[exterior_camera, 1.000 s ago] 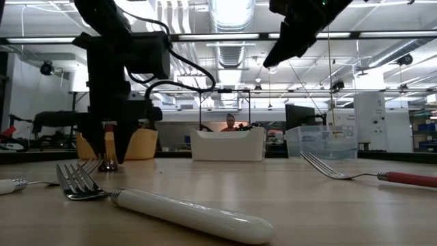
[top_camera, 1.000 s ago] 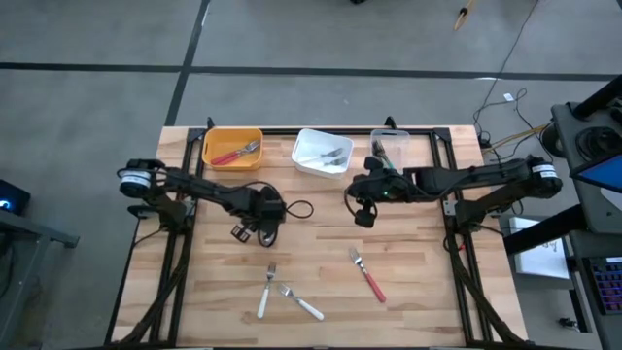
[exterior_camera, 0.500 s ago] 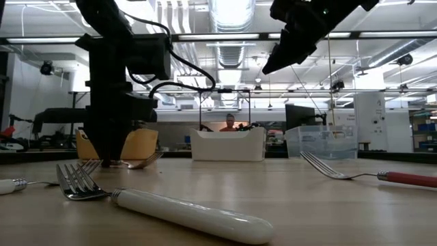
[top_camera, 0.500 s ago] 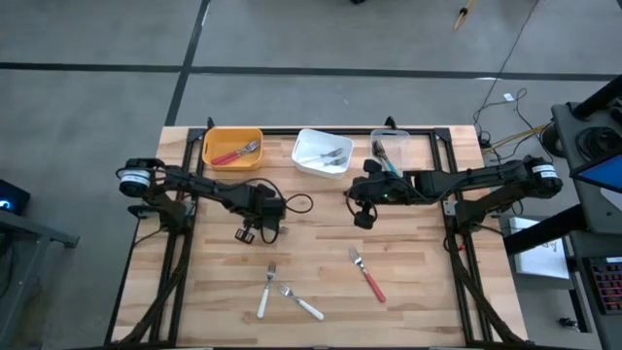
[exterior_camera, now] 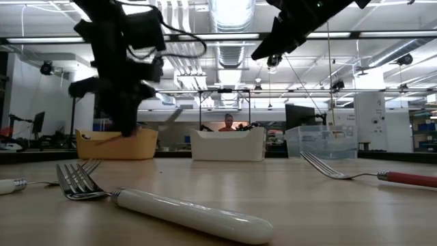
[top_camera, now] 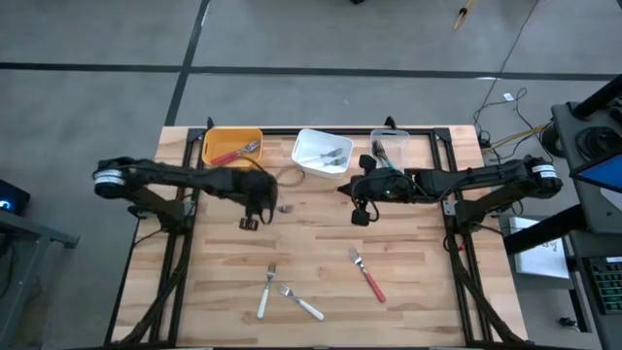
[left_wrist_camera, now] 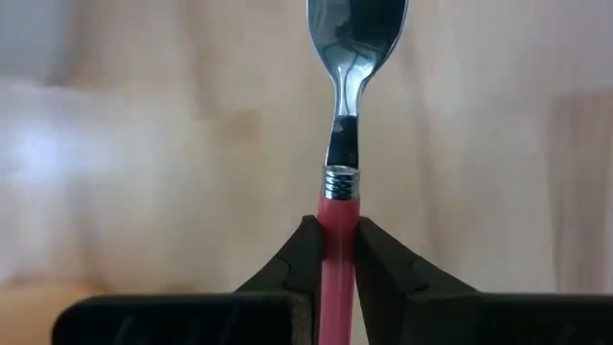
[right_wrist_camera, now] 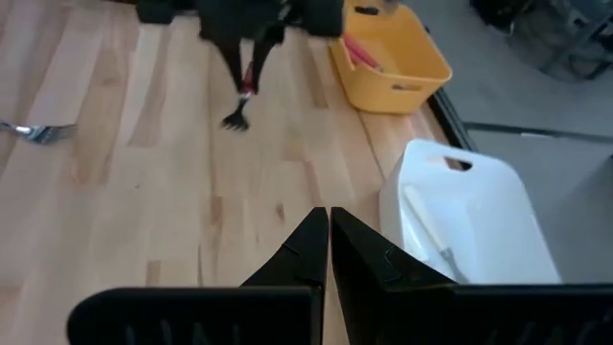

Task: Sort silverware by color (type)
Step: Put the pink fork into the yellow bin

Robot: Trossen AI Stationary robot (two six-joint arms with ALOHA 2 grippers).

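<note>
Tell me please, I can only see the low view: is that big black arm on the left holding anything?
Observer: Yes. The left gripper is shut on the red handle of a fork; its wrist view shows that close up.
Operator: Where should it go?
Observer: Probably the orange bin. From above, a red fork already lies inside it.
Operator: And the other arm?
Observer: The right gripper is shut and empty, above the table beside the white bin.
</note>
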